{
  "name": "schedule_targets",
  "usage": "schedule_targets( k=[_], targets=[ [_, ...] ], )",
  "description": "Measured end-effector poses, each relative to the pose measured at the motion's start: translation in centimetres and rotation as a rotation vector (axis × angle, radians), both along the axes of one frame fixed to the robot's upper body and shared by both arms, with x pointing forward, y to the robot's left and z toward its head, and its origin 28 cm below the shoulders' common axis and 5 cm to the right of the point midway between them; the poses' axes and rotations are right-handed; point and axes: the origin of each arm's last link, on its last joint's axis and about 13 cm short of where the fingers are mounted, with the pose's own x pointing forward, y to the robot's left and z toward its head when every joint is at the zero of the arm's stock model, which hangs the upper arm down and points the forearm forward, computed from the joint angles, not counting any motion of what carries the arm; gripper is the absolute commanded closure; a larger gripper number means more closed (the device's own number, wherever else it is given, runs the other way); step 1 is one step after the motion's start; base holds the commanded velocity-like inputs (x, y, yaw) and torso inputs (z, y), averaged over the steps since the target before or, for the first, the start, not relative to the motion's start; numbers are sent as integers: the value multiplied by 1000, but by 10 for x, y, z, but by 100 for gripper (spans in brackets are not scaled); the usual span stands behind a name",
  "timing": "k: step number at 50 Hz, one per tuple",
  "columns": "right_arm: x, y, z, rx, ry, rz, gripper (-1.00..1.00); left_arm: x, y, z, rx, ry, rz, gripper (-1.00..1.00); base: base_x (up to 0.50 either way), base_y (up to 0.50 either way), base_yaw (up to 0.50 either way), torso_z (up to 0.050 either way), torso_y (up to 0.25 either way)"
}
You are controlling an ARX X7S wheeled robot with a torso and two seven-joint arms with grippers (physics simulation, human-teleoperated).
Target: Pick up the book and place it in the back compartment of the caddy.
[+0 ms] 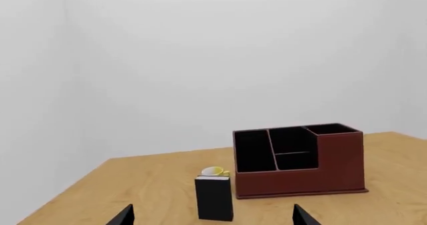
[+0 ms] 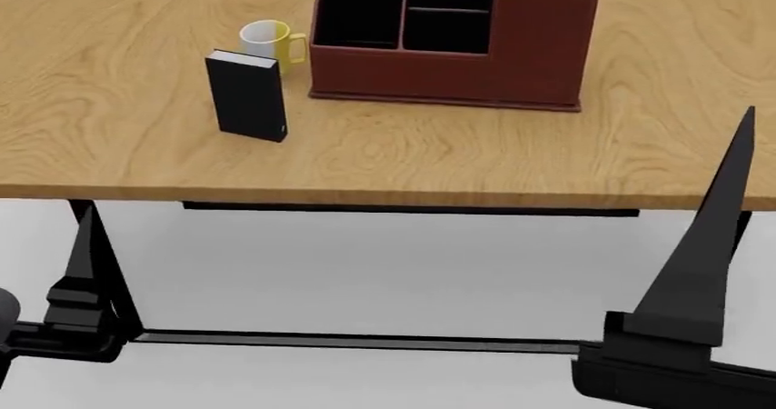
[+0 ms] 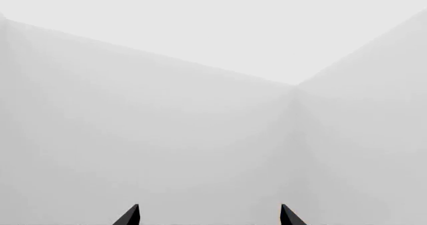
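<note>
since the book point(image 2: 247, 94) stands tall and thin near the table's point(image 2: 401, 168) front edge, left of the caddy point(image 2: 452, 53), a bump could tip it onto the mug point(image 2: 269, 40) behind. the left gripper point(image 1: 212, 217) and right gripper point(image 3: 209, 216) are spread wide, holding nothing. the right wrist view shows only wall; the head view shows everything.

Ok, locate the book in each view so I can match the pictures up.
Left wrist view: the book stands upright low in the picture, in front of the mug, beside the caddy.
Head view: book upright on the table's left part, near side of the mug, left of the caddy.
Right wrist view: not in it; only pale walls.
Shared landmark: the mug right behind the book.
</note>
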Motion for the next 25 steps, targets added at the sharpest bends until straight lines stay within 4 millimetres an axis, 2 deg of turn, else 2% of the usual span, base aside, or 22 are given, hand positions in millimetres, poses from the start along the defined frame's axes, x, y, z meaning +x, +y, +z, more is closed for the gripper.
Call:
schedule_targets(
  k=[25],
  targets=[
    [-2,0,-1,8,5,4,-100,0,-2,-2,-3,5,-4,-100,0,-333,0,0,0]
  ],
)
